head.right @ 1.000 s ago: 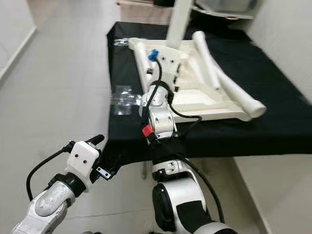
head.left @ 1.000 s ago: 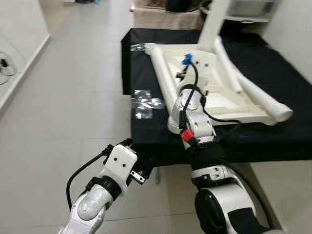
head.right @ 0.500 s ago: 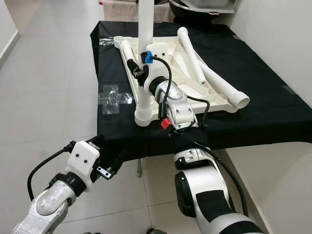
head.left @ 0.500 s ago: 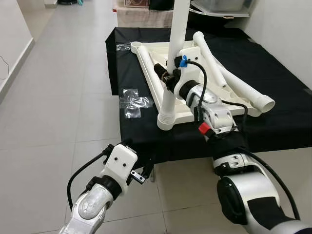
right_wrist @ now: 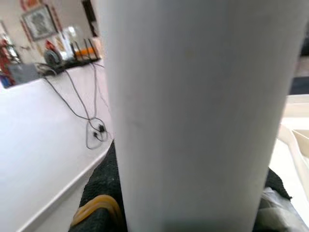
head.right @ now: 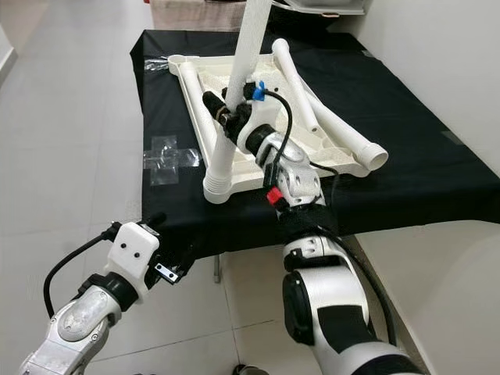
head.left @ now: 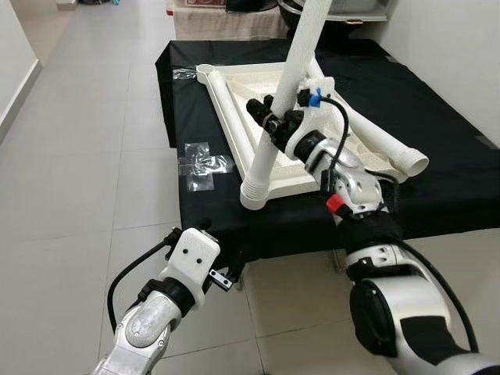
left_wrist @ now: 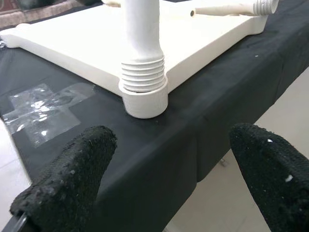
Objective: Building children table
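The children's table top (head.left: pixel 258 109) lies upside down on a black-covered platform (head.left: pixel 437 141), directly beneath and just beyond the right gripper (head.left: pixel 269 121), which is clamped around a white leg tube (head.left: pixel 285 101) partway up its length. The leg leans, its upper end tipped away from the robot, while its ribbed lower end (left_wrist: pixel 143 79) sits in or on a round socket (left_wrist: pixel 144 102) at the near corner of the top; whether the threads have caught cannot be told. Three more legs (head.left: pixel 375 137) lie on the panel, and a taped patch (head.left: pixel 205 164) sits on the cloth beside the socket. The left gripper (left_wrist: pixel 159 169) is held in front of the platform edge, a little higher than the platform, its fingers (left_wrist: pixel 72 169) spread wide and holding nothing. To do this step well, the leg probably needs bringing upright over the socket before any turning, since a tilted start risks cross-threading; the free gripper could steady the panel against sliding.
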You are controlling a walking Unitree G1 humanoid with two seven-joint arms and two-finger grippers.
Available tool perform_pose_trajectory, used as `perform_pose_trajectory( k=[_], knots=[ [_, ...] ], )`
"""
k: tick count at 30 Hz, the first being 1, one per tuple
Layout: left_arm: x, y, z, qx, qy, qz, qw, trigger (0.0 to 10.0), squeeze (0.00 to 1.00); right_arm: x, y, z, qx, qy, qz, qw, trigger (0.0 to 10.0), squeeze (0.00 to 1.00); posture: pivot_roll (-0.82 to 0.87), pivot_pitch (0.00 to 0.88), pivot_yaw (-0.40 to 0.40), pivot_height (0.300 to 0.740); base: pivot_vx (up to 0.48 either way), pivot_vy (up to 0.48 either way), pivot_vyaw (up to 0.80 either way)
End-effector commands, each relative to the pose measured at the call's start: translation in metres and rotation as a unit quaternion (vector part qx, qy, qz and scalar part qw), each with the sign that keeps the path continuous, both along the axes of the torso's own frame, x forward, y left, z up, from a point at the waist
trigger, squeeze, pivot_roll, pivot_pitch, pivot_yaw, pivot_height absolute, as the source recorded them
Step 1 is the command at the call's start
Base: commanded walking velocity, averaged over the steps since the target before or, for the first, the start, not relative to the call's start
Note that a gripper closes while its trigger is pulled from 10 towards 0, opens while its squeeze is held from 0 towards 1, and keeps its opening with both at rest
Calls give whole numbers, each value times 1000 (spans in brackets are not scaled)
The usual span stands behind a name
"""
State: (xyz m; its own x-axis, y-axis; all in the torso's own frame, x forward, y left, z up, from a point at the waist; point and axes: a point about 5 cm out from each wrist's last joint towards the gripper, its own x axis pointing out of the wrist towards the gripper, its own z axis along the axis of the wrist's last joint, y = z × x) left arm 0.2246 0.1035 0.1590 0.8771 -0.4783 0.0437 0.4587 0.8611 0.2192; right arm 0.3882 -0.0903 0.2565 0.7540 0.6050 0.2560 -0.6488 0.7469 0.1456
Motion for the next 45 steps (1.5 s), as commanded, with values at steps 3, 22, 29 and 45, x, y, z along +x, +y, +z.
perform_pose_trajectory(
  k=[3,22,29,45],
  knots=[
    [0,0,-4,5,6,-3,1000,10000,0,-8,17,-37,-11,57,53,997,10000,0,76,184,-83,740,0,0,0],
    [2,-1,-3,6,1,-3,1000,10000,0,-23,40,-39,-156,21,226,961,10000,0,72,177,-91,740,0,0,0],
    [0,-2,-4,7,2,-4,1000,10000,0,-11,35,-29,-180,25,209,961,10000,0,71,165,-95,740,0,0,0],
    [-4,-2,-7,7,6,-6,1000,10000,0,-4,-2,3,-138,-7,224,965,10000,0,75,146,-93,740,0,0,0]
  ],
)
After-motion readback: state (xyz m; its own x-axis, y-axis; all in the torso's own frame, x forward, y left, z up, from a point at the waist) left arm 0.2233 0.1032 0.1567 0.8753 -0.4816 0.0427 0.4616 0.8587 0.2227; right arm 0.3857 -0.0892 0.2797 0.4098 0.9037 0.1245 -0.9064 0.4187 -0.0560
